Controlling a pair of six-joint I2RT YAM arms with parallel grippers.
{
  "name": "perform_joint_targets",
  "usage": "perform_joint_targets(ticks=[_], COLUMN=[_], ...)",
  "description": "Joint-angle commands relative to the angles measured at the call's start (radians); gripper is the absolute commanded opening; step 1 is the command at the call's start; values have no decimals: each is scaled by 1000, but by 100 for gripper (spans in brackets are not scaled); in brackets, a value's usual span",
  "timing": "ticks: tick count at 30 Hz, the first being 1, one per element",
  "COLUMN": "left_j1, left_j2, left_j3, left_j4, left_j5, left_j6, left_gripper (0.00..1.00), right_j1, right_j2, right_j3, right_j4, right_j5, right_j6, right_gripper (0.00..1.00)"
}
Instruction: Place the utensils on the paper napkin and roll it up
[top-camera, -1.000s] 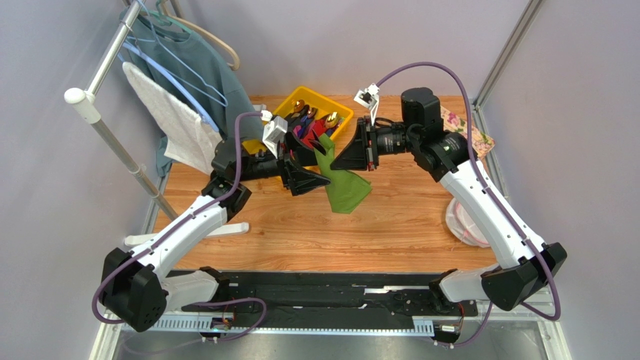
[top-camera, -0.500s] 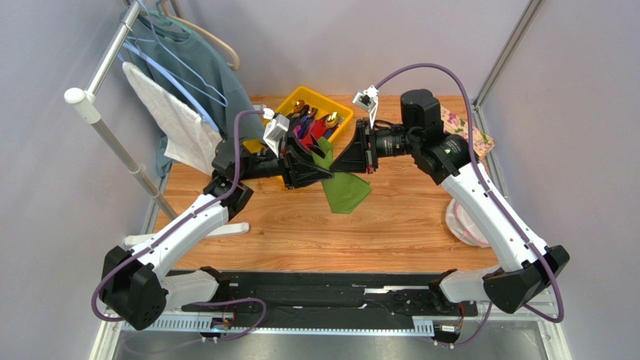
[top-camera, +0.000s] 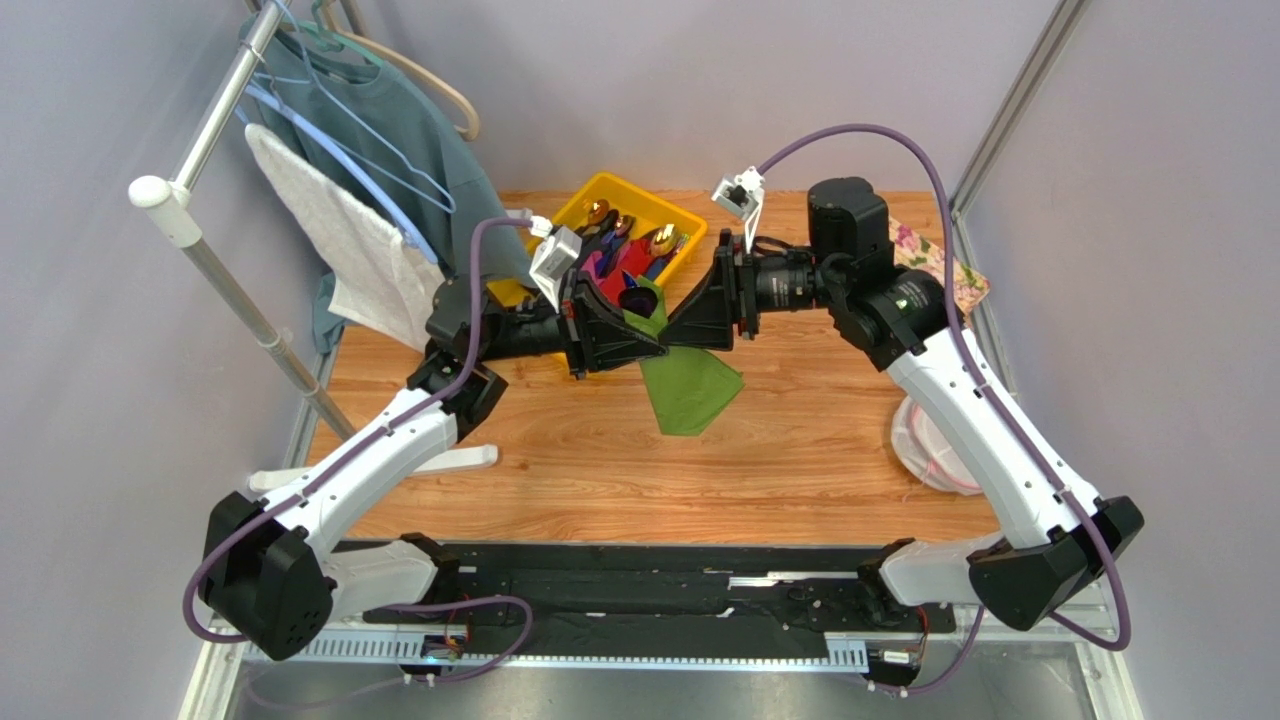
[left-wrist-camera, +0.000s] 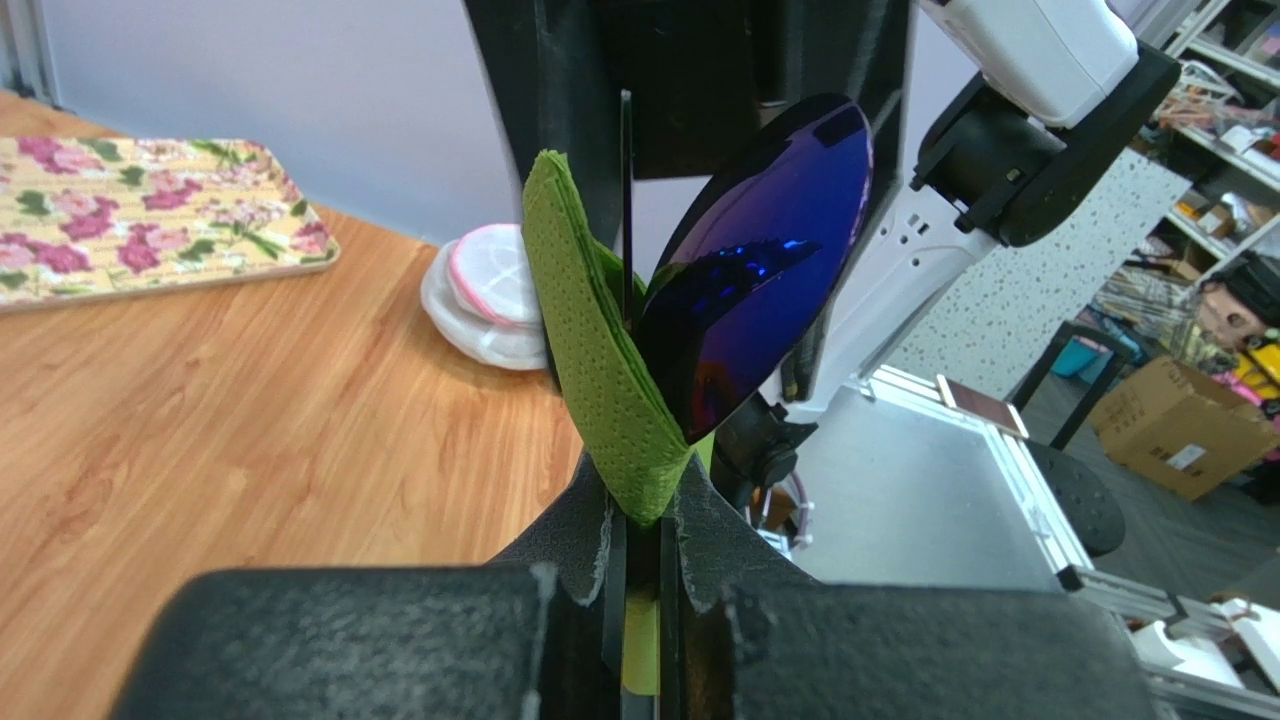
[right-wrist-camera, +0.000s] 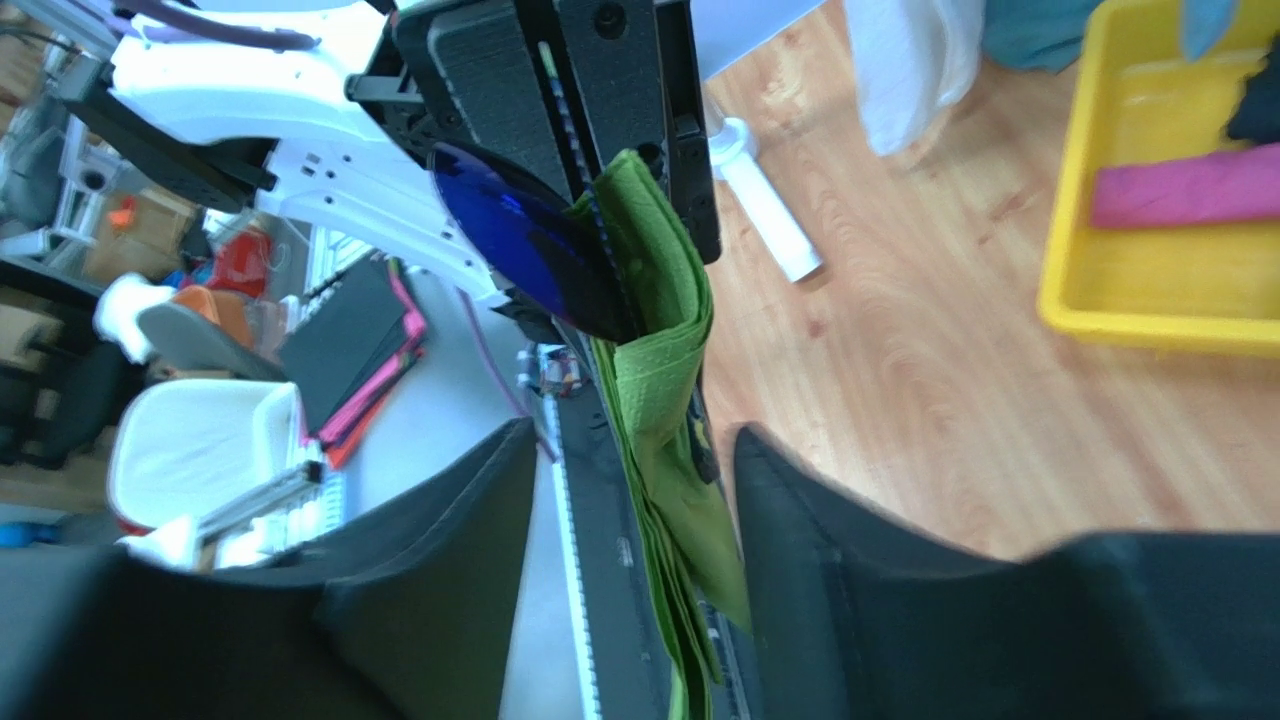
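Left gripper (left-wrist-camera: 643, 528) is clamped on the folded green napkin (left-wrist-camera: 598, 360), with a blue spoon (left-wrist-camera: 759, 255) head sticking out beside it. Both are above the table (top-camera: 781, 450), just near of the yellow bin (top-camera: 687, 228) of utensils (top-camera: 631, 240). Right gripper (right-wrist-camera: 631, 503) faces it, fingers apart around the napkin's hanging end.

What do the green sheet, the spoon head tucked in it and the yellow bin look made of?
Paper napkin: soft tissue paper, matt green, judging by the dimpled embossing and the layered folds.
Spoon head: likely coated metal, mirror-glossy blue-purple with sharp reflections.
Bin: probably moulded plastic, smooth uniform yellow with a rounded rim.
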Motion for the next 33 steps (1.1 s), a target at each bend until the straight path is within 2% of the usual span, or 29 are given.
perform_joint_targets(ticks=[1, 4, 6, 10, 16, 20, 25, 27, 28, 31, 33], left_j1=[32, 63, 72, 83, 84, 84, 83, 83, 84, 84, 84], left_j2=[-22, -6, 0, 4, -2, -14, -38, -42, -43, -46, -49], left_j3=[25, 42, 56, 68, 62, 56, 42, 39, 38, 36, 33], left_j4=[20, 43, 53, 53, 60, 63, 53, 53, 56, 60, 60], left_j5=[-18, -13, -9, 1, -9, -7, -1, -2, -2, -4, -2], left_j6=[-56, -116, -132, -146, -165, -166, -162, -166, -167, -170, -172], left_gripper=[0, 0, 0, 0, 0, 0, 0, 0, 0, 0, 0], right_j1=[-41, -64, -72, -81, -84, -89, -96, -95, -95, -96, -95], right_j2=[-56, -79, -98, -153, -210, -218, -214, -207, -207, -205, -208], right_j3=[47, 31, -3, -72, -120, -150, -160, -164, -164, -170, -174], right_j4=[8, -57, -114, -176, -222, -228, -228, -225, -223, -210, -194], right_j5=[19, 41, 50, 87, 116, 173, 153, 141, 136, 116, 105], right_j6=[-10, -65, -121, -195, -232, -241, -235, -234, -234, -224, -214], right_gripper=[65, 73, 74, 74, 66, 66, 71, 63, 51, 33, 27])
